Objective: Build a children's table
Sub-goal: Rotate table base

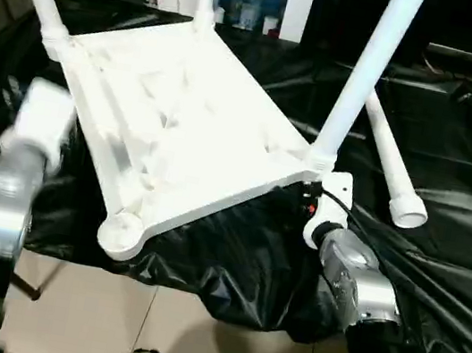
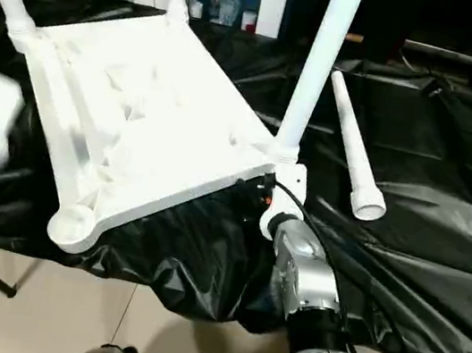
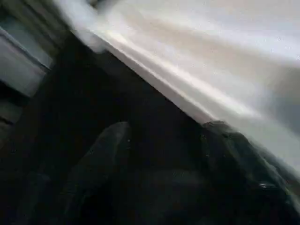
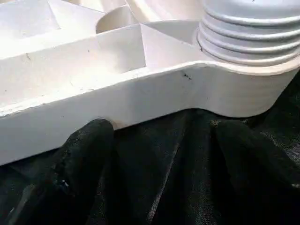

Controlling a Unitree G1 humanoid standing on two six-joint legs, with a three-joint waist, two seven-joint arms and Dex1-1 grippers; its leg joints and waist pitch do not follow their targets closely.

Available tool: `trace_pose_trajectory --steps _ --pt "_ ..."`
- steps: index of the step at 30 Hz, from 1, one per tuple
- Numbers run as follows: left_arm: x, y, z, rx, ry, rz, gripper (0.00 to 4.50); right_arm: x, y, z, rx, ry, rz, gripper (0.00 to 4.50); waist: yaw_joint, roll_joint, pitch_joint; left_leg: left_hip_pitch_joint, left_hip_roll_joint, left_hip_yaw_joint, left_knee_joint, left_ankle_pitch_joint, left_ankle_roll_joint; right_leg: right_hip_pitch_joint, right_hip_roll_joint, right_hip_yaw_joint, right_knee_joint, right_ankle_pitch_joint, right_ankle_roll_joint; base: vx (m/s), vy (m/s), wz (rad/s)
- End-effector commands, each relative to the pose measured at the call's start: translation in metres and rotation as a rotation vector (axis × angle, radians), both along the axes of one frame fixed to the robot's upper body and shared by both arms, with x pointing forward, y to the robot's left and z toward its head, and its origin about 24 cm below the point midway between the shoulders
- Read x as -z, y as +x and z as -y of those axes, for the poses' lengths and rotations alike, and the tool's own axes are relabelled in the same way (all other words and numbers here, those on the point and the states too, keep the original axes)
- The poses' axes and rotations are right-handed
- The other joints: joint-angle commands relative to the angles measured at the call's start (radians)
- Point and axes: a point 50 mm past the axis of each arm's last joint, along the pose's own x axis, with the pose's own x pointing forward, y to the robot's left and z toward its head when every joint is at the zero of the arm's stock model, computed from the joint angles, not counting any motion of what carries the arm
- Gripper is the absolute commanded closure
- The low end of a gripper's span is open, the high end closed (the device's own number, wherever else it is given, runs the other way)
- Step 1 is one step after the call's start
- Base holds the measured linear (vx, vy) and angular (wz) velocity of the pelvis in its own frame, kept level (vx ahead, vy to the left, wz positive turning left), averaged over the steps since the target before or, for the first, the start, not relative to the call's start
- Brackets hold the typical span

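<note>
The children's table [image 1: 183, 113] lies upside down on the black-draped worktop [image 1: 440, 256], with three legs standing up from its far-left, far and right corners. The near-left corner socket [image 1: 121, 232] is bare, so by the look of it one leg is left to fit. On the left, the left pincer [image 3: 159, 154] is spread beside the tabletop's rim, holding nothing; at the right corner the right pincer [image 4: 164, 154] is spread just under the rim, and the loose fourth leg [image 1: 393, 158] lies on the cloth further right.

No text, label, brand, number or sign can be read anywhere in these views.
</note>
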Motion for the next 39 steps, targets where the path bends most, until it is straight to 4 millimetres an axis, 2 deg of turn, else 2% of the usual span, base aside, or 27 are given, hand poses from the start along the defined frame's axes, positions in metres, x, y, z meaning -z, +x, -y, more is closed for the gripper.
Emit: trace_pose_trajectory --steps 1,2,6,9,10,11,12,13,14,15,16,19,20,21,23,24,26,30,31,32,33,34,35,36,37,38,39 --pt "0.005 -0.004 0.014 0.067 -0.079 -0.069 1.59 -0.001 0.002 -0.004 -0.019 -0.010 -0.003 0.56 0.002 0.015 -0.074 0.041 0.038 -0.023 -0.074 -0.250 -0.024 0.038 -0.049 0.043 -0.061 -0.095 -0.207 0.000 0.000 0.00" --pt "0.007 -0.007 0.019 0.100 -0.108 -0.096 1.36 -0.001 0.002 -0.002 -0.018 -0.010 -0.002 0.56 0.003 0.014 -0.074 0.040 0.037 -0.022 -0.072 -0.241 -0.019 0.038 -0.047 0.042 -0.061 -0.080 -0.211 0.000 0.000 0.00" --pt "0.006 -0.013 0.033 0.223 -0.195 -0.173 1.01 -0.002 0.003 0.003 -0.013 -0.009 -0.001 0.56 0.008 0.016 -0.074 0.044 0.036 -0.020 -0.072 -0.255 -0.017 0.037 -0.048 0.043 -0.064 -0.095 -0.212 0.000 0.000 0.00" --pt "0.004 -0.017 0.051 0.365 -0.258 -0.221 0.85 -0.003 0.003 0.007 -0.001 -0.016 0.001 0.56 0.012 0.017 -0.076 0.045 0.035 -0.020 -0.071 -0.246 -0.020 0.038 -0.046 0.043 -0.063 -0.093 -0.208 0.000 0.000 0.00" --pt "0.002 -0.019 0.066 0.465 -0.299 -0.233 0.69 -0.004 0.003 0.010 0.007 -0.019 0.005 0.56 0.015 0.023 -0.079 0.047 0.036 -0.021 -0.070 -0.240 -0.024 0.038 -0.046 0.042 -0.060 -0.086 -0.208 0.000 0.000 0.00" --pt "0.002 -0.019 0.066 0.465 -0.299 -0.233 0.69 -0.004 0.003 0.010 0.007 -0.019 0.005 0.56 0.017 0.019 -0.078 0.046 0.035 -0.019 -0.069 -0.233 -0.025 0.038 -0.044 0.043 -0.060 -0.070 -0.209 0.000 0.000 0.00" --pt "0.002 -0.019 0.074 0.509 -0.319 -0.236 0.59 -0.005 0.003 0.012 0.013 -0.022 0.009 0.56 0.019 0.023 -0.080 0.047 0.034 -0.019 -0.067 -0.229 -0.026 0.039 -0.044 0.043 -0.058 -0.060 -0.209 0.000 0.000 0.00" --pt "0.005 -0.017 0.084 0.556 -0.342 -0.245 0.51 -0.008 0.003 0.014 0.024 -0.026 0.017 0.56 0.018 0.021 -0.080 0.044 0.033 -0.019 -0.067 -0.224 -0.025 0.042 -0.043 0.043 -0.057 -0.045 -0.209 0.000 0.000 0.00" --pt "0.010 -0.014 0.100 0.615 -0.368 -0.261 0.37 -0.012 0.003 0.019 0.043 -0.035 0.029 0.56 0.018 0.029 -0.083 0.047 0.032 -0.018 -0.066 -0.222 -0.028 0.042 -0.042 0.043 -0.060 -0.043 -0.203 0.000 0.000 0.00" --pt "0.011 -0.013 0.104 0.629 -0.379 -0.263 0.37 -0.014 0.003 0.021 0.051 -0.037 0.033 0.56 0.017 0.024 -0.084 0.046 0.031 -0.017 -0.064 -0.220 -0.028 0.044 -0.041 0.043 -0.059 -0.037 -0.202 0.000 0.000 0.00" --pt "0.014 -0.010 0.111 0.644 -0.392 -0.264 0.32 -0.016 0.003 0.024 0.065 -0.041 0.038 0.56 0.016 0.024 -0.087 0.043 0.030 -0.018 -0.063 -0.208 -0.025 0.049 -0.043 0.043 -0.057 -0.031 -0.199 0.000 0.000 0.00" --pt "0.019 -0.005 0.125 0.685 -0.407 -0.256 0.08 -0.019 0.002 0.029 0.087 -0.049 0.047 0.56 0.016 0.022 -0.089 0.039 0.029 -0.020 -0.063 -0.212 -0.024 0.053 -0.046 0.043 -0.061 -0.061 -0.190 0.000 0.000 0.00" --pt "0.023 0.005 0.143 0.716 -0.396 -0.231 0.08 -0.027 0.000 0.037 0.113 -0.063 0.067 0.56 0.013 0.024 -0.087 0.043 0.026 -0.017 -0.061 -0.222 -0.023 0.049 -0.041 0.043 -0.070 -0.087 -0.179 0.000 0.000 0.00" --pt "0.024 0.008 0.148 0.720 -0.395 -0.224 0.08 -0.029 0.000 0.039 0.120 -0.067 0.072 0.56 0.016 0.021 -0.091 0.049 0.028 -0.016 -0.058 -0.233 -0.025 0.047 -0.044 0.046 -0.071 -0.096 -0.175 0.000 0.000 0.00" --pt "0.024 0.015 0.158 0.728 -0.386 -0.195 0.08 -0.035 -0.001 0.045 0.137 -0.071 0.086 0.56 0.014 0.019 -0.090 0.038 0.028 -0.020 -0.062 -0.223 -0.021 0.054 -0.044 0.044 -0.071 -0.110 -0.166 0.000 0.000 0.00" --pt "0.024 0.015 0.158 0.728 -0.386 -0.194 0.08 -0.035 -0.001 0.045 0.137 -0.071 0.087 0.56 0.015 0.019 -0.092 0.041 0.028 -0.020 -0.061 -0.224 -0.021 0.053 -0.044 0.044 -0.072 -0.118 -0.161 0.000 0.000 0.00" --pt "0.022 0.021 0.166 0.733 -0.370 -0.166 0.08 -0.042 0.000 0.051 0.165 -0.090 0.095 0.56 0.014 0.013 -0.095 0.037 0.027 -0.020 -0.057 -0.195 -0.013 0.056 -0.045 0.043 -0.069 -0.107 -0.164 0.000 0.000 0.00" --pt "0.012 0.020 0.167 0.770 -0.371 -0.143 0.08 -0.056 0.006 0.066 0.260 -0.255 0.037 0.56 0.008 0.012 -0.099 0.034 0.025 -0.020 -0.052 -0.140 -0.001 0.059 -0.042 0.040 -0.059 -0.051 -0.189 0.000 0.000 0.00" --pt "0.007 0.016 0.162 0.792 -0.367 -0.136 0.08 -0.063 0.011 0.069 0.218 -0.176 0.021 0.56 0.007 0.012 -0.098 0.034 0.024 -0.019 -0.050 -0.141 0.004 0.059 -0.043 0.040 -0.059 -0.049 -0.195 0.000 0.000 0.00" --pt "0.005 0.013 0.159 0.809 -0.364 -0.134 0.08 -0.067 0.014 0.072 0.224 -0.165 0.028 0.56 0.003 0.010 -0.099 0.029 0.026 -0.022 -0.049 -0.146 0.017 0.067 -0.050 0.039 -0.055 -0.048 -0.202 0.000 0.000 0.00" --pt "0.004 0.011 0.158 0.820 -0.362 -0.133 0.02 -0.070 0.016 0.075 0.232 -0.164 0.034 0.39 0.000 0.012 -0.098 0.025 0.026 -0.023 -0.049 -0.139 0.021 0.067 -0.050 0.038 -0.053 -0.047 -0.203 0.000 0.000 0.00" --pt "0.004 0.011 0.158 0.821 -0.362 -0.133 0.00 -0.070 0.016 0.075 0.233 -0.164 0.035 0.29 0.002 0.011 -0.094 0.032 0.027 -0.019 -0.048 -0.149 0.024 0.056 -0.045 0.039 -0.057 -0.065 -0.204 0.000 0.000 0.00" --pt "0.000 0.006 0.153 0.837 -0.363 -0.139 0.00 -0.075 0.022 0.082 0.262 -0.164 0.034 0.29 0.002 0.005 -0.093 0.033 0.028 -0.020 -0.047 -0.145 0.027 0.058 -0.048 0.039 -0.053 -0.070 -0.213 0.000 0.000 0.00" --pt "-0.004 0.000 0.147 0.859 -0.360 -0.145 0.00 -0.080 0.029 0.088 0.289 -0.169 0.030 0.22 0.002 0.000 -0.087 0.031 0.027 -0.018 -0.050 -0.146 0.031 0.055 -0.045 0.039 -0.059 -0.080 -0.212 0.000 0.000 0.00" --pt "-0.009 -0.005 0.141 0.872 -0.357 -0.154 0.00 -0.084 0.035 0.093 0.306 -0.162 0.019 0.09 0.000 0.001 -0.082 0.029 0.026 -0.018 -0.051 -0.148 0.031 0.053 -0.046 0.038 -0.058 -0.097 -0.219 0.000 0.000 0.00" --pt "-0.013 -0.011 0.133 0.883 -0.352 -0.167 0.00 -0.089 0.042 0.097 0.311 -0.153 -0.003 0.03 -0.003 0.002 -0.084 0.030 0.026 -0.021 -0.048 -0.156 0.023 0.054 -0.049 0.037 -0.051 -0.108 -0.230 0.000 0.000 0.00" --pt "-0.016 -0.015 0.128 0.884 -0.351 -0.176 0.00 -0.092 0.047 0.100 0.317 -0.155 -0.019 0.03 -0.002 0.006 -0.074 0.029 0.026 -0.020 -0.051 -0.165 0.022 0.049 -0.044 0.036 -0.057 -0.126 -0.225 0.000 0.000 0.00"
